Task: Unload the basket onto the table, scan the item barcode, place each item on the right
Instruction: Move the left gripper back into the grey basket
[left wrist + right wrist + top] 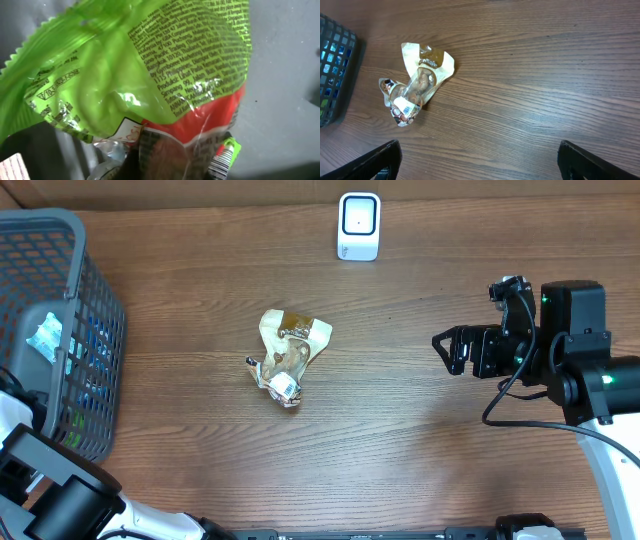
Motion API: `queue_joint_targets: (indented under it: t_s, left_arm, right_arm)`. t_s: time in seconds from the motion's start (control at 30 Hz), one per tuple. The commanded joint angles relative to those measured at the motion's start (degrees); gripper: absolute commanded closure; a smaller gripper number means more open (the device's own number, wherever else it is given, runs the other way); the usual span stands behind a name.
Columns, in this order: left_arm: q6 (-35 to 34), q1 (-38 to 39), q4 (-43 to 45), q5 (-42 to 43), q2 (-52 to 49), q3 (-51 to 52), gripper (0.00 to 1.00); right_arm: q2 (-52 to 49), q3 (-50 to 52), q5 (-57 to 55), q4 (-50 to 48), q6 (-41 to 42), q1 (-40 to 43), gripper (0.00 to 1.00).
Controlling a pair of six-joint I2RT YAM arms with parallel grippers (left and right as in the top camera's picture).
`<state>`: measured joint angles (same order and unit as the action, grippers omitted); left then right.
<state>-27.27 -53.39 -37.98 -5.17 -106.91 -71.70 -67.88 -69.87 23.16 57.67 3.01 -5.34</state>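
Left gripper: closed down tight. Its fingers are hidden in the left wrist view, so you cannot tell whether it has pinched the green packet [150,65] that fills that view. The packet seems to lie inside the basket [100,330] at the far left, with the left arm [60,490] at the near left corner. The barcode [221,162] sits at the packet's lower right corner, partly cut off by the frame edge.

Right gripper [443,352]: spread wide, holding nothing, hovering over bare table at the right.

A second item, the tan packet [288,358], lies crumpled mid-table. Scanner [359,225] stands at the far edge, centre.

Risks for you:
- The film looks thin and glossy, so a pinch on a loose fold could slip out on the lift.
- The packet could snag on the basket's mesh wall on the way up.
- The barcode is on a creased corner, so wrinkles or glare could spoil the read, and it may face away from the scanner.
- The route from basket to scanner runs close to the tan packet, so a low swing could knock it.

Surface: table [400,460] of dark brown wood grain, flat and matt. The basket floor looks grey. Nothing of the room shows beyond the table.
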Motion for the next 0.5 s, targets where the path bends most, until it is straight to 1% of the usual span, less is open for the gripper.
queue_joint_targets:
  t_s: [0.0, 0.03, 0.1, 0.17, 0.2, 0.33, 0.47]
  left_arm:
    - [0.96, -0.22, -3.72, 6.38, -1.25, -1.07, 0.96]
    - [1.77, -0.22, -4.55, 7.69, -1.18, -2.16, 0.96]
    - [4.11, -0.22, -8.87, 12.02, -0.98, -7.80, 0.96]
    - [6.34, -0.22, -15.54, 14.78, -0.90, -16.31, 0.96]
    - [7.61, -0.13, -20.33, 15.37, -0.85, -22.23, 0.96]
    - [9.60, 0.66, -30.58, 15.56, -0.20, -36.41, 0.96]
    - [12.63, 2.01, -36.48, 15.78, 2.97, -46.42, 0.96]
  right_arm:
    - [0.24, -1.44, 0.55, -0.22, 0.26, -0.11, 0.00]
    - [0.24, -1.44, 0.55, -0.22, 0.26, -0.11, 0.00]
    - [0.24, -1.44, 0.55, -0.22, 0.26, -0.11, 0.00]
    - [0.24, -1.44, 0.59, -0.22, 0.26, -0.11, 0.00]
    - [0.24, -1.44, 1.01, -0.24, 0.26, -0.11, 0.00]
    - [0.24, -1.44, 1.20, -0.26, 0.46, -0.11, 0.00]
    - [0.24, -1.44, 1.70, -0.26, 0.48, -0.11, 0.00]
